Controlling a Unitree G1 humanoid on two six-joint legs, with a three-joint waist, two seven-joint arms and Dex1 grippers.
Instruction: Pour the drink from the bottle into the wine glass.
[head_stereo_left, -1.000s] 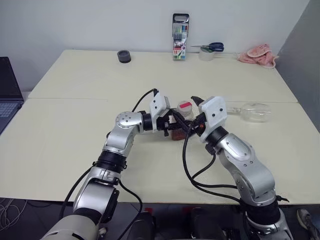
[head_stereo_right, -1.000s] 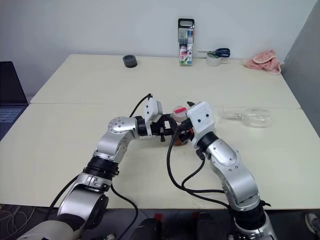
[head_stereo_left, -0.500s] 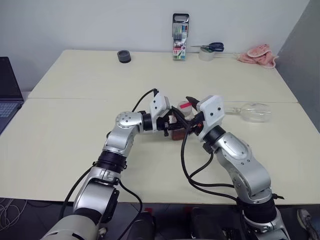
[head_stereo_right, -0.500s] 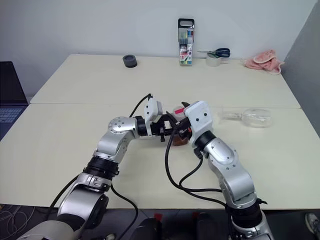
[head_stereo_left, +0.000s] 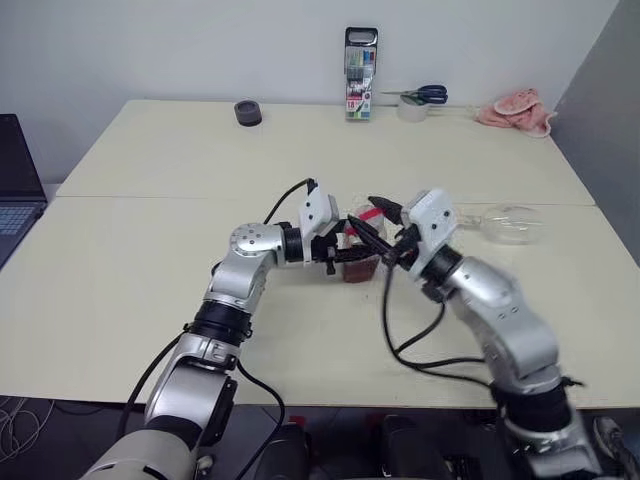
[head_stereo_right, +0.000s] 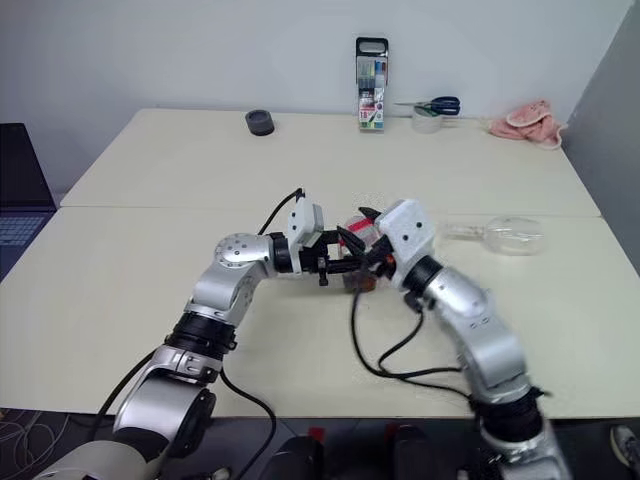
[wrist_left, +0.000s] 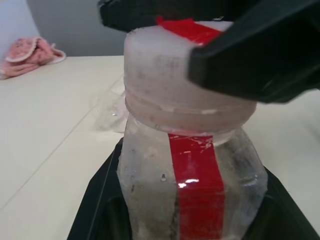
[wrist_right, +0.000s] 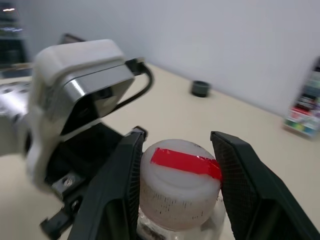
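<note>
The bottle (head_stereo_left: 361, 247) stands upright at mid-table, clear, with a red strip down its side (wrist_left: 196, 187) and a whitish cap (wrist_right: 179, 180) crossed by red tape. The reddish-brown drink (head_stereo_left: 358, 269) fills its lower part. My left gripper (head_stereo_left: 345, 251) reaches in from the left, shut on the bottle's body. My right gripper (head_stereo_left: 367, 216) comes from the right, and its fingers (wrist_right: 239, 180) press both sides of the cap. The wine glass (head_stereo_left: 508, 222) lies on its side to the right, apart from both grippers.
Along the far edge stand a case of pens (head_stereo_left: 361, 73), scissors on a tape roll (head_stereo_left: 418, 97), a pink cloth (head_stereo_left: 517, 109) and a small black disc (head_stereo_left: 248, 112). A laptop (head_stereo_left: 15, 185) sits off the table's left side.
My right gripper's fingers have closed in on the cap, and its wrist and forearm have swung out to the right. The left arm and the bottle have stayed put.
</note>
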